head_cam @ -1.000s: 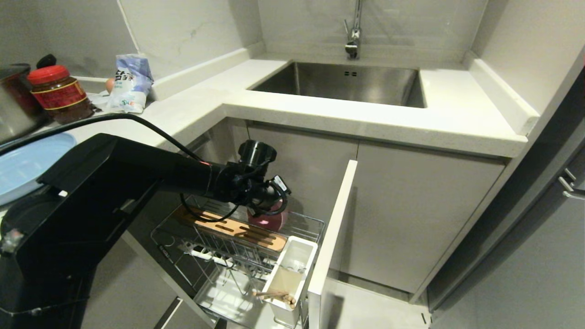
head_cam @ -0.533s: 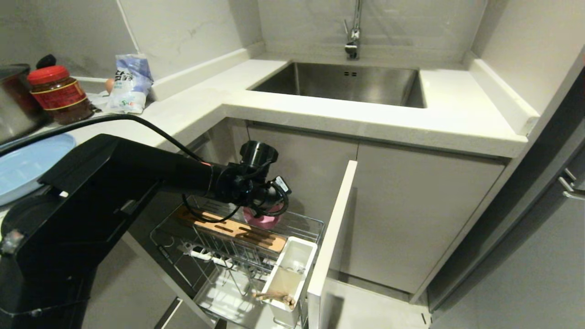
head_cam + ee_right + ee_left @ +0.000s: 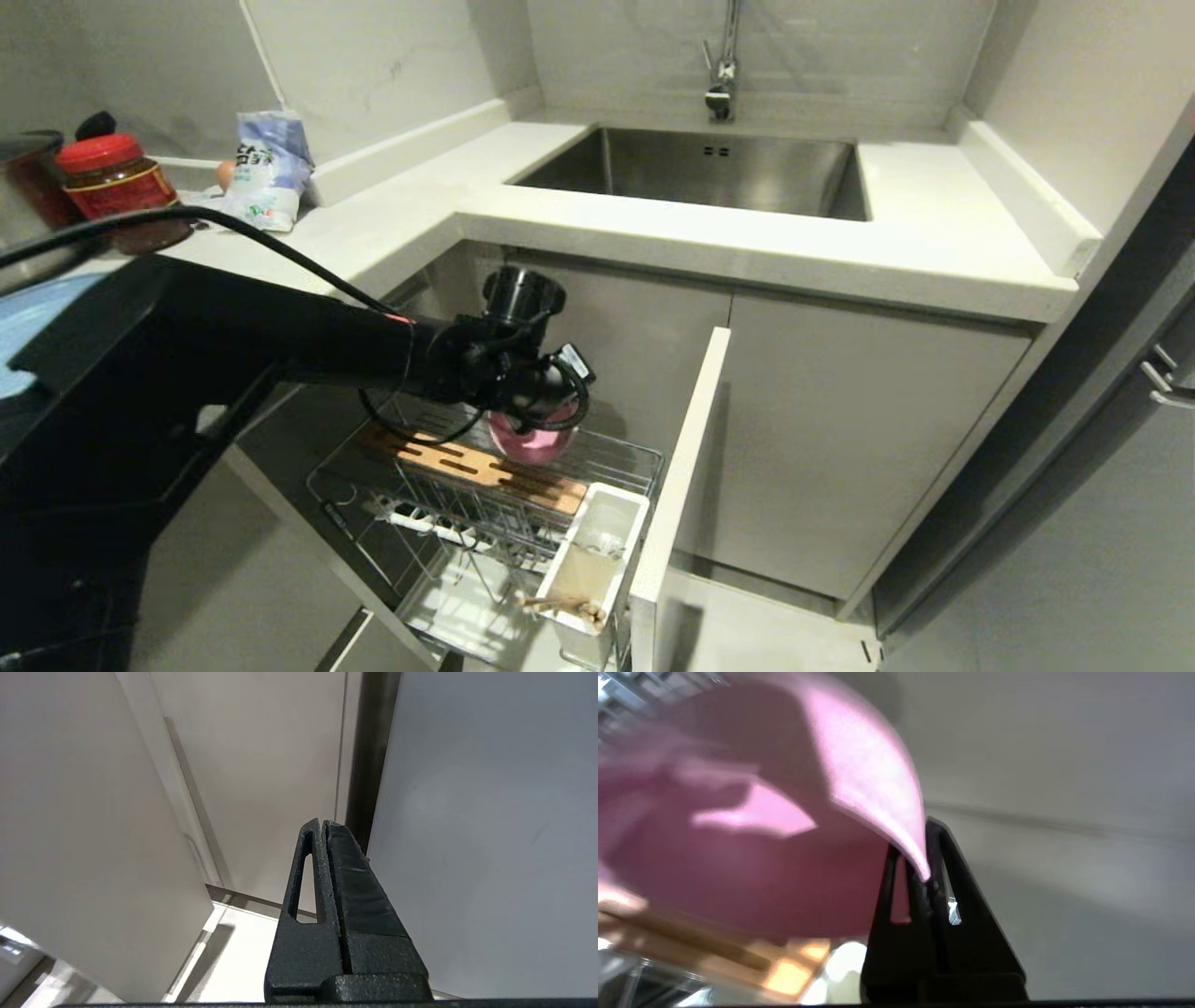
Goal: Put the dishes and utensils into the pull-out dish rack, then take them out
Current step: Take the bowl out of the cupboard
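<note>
The pull-out dish rack [image 3: 616, 455] stands drawn out below the counter, with its wooden bar [image 3: 485, 471] and white utensil cup [image 3: 602, 537]. My left gripper [image 3: 924, 861] is shut on the rim of the pink bowl [image 3: 527, 446] [image 3: 738, 858], holding it tilted just above the rack's back corner. Wooden chopsticks [image 3: 560, 605] lie in the cup. The light-blue plate [image 3: 19, 317] sits on the counter at the far left, mostly hidden by my arm. My right gripper [image 3: 323, 823] is shut and empty, parked by cabinet fronts, outside the head view.
The rack's grey front panel [image 3: 677, 467] juts out to the right of the basket. A steel sink [image 3: 709, 168] with a faucet [image 3: 721, 84] is set in the counter. A red-lidded jar [image 3: 121, 191], a bag [image 3: 266, 168] and a steel pot [image 3: 23, 168] stand at the back left.
My left gripper has closed on the bowl's rim and raised it a little off the rack wires, tilting it. The left arm has risen. The right arm has stayed still.
</note>
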Robot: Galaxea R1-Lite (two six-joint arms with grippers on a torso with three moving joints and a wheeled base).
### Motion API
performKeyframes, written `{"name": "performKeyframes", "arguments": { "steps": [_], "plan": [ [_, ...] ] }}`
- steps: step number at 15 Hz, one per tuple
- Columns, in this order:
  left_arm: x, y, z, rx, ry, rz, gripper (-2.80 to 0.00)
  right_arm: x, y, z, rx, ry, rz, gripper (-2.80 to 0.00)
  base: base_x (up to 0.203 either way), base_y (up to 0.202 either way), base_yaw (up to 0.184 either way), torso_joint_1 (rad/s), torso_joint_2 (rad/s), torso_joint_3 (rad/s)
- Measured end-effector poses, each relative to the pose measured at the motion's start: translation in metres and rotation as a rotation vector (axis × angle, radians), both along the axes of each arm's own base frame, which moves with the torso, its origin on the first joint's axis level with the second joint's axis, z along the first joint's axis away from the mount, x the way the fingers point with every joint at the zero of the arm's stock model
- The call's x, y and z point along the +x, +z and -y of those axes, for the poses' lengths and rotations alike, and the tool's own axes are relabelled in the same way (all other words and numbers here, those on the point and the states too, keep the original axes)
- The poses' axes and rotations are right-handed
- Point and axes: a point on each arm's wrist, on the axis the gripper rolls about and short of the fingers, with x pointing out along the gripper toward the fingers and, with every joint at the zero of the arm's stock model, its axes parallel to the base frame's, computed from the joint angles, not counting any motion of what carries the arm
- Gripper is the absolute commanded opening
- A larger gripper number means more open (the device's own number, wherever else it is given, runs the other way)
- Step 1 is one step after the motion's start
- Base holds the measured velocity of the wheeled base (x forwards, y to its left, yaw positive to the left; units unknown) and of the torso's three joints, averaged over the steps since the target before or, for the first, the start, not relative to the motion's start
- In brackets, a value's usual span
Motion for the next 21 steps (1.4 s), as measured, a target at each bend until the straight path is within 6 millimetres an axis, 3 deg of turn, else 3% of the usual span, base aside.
{"name": "performKeyframes", "arguments": {
  "steps": [5,10,13,15,21],
  "plan": [
    [-0.038,0.07,-0.01,-0.057,0.003,0.15,-2.8,0.0,0.0,0.0,0.0,0.0,0.0,-2.8,0.0,0.0,0.0,0.0,0.0,0.0],
    [-0.109,0.159,-0.031,-0.141,-0.006,0.37,-2.8,0.0,0.0,0.0,0.0,0.0,0.0,-2.8,0.0,0.0,0.0,0.0,0.0,0.0],
    [-0.166,0.214,-0.065,-0.157,0.008,0.556,-2.8,0.0,0.0,0.0,0.0,0.0,0.0,-2.8,0.0,0.0,0.0,0.0,0.0,0.0],
    [-0.197,0.24,-0.099,-0.086,0.063,0.681,-2.8,0.0,0.0,0.0,0.0,0.0,0.0,-2.8,0.0,0.0,0.0,0.0,0.0,0.0],
    [-0.247,0.27,-0.181,0.333,0.366,0.74,-2.8,0.0,0.0,0.0,0.0,0.0,0.0,-2.8,0.0,0.0,0.0,0.0,0.0,0.0]
  ]
}}
